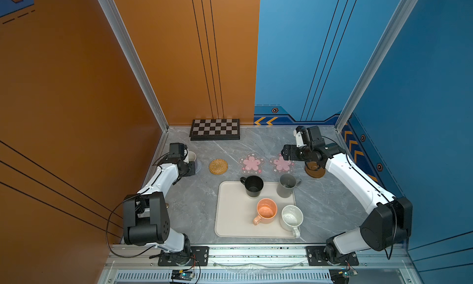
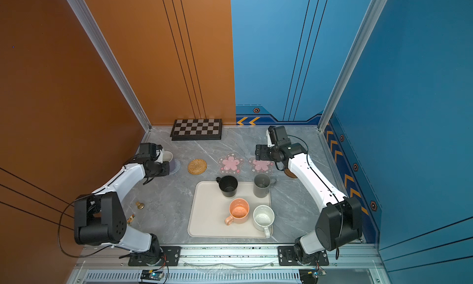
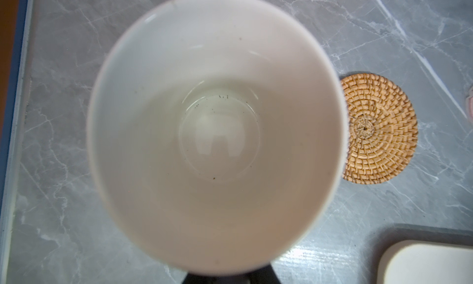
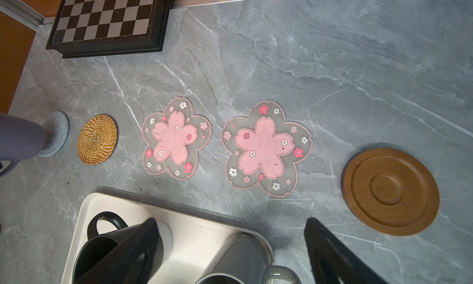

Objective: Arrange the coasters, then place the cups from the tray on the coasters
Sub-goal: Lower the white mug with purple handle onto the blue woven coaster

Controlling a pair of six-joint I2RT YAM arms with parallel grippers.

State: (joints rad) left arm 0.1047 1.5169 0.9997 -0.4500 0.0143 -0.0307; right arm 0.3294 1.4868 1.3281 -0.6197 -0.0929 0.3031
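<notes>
My left gripper [image 1: 191, 163] is shut on the lavender cup [image 3: 217, 131], whose white inside fills the left wrist view. The cup stands upright over the pale-blue coaster [image 4: 55, 134]; contact cannot be told. In a row lie the tan coaster [image 1: 218, 166], two pink flower coasters [image 1: 252, 163] [image 1: 281, 164] and the brown coaster [image 4: 390, 190]. My right gripper [image 4: 231, 220] hangs open and empty above the tray's back edge. On the tray [image 1: 230, 218] stand the black [image 1: 253, 186], grey [image 1: 286, 185], orange [image 1: 266, 210] and white speckled [image 1: 291, 218] cups.
A checkered board [image 1: 215, 129] lies against the back wall. A small brass object [image 2: 139, 205] and another small piece [image 2: 131, 218] sit on the table beside the left arm. Walls close the table on both sides.
</notes>
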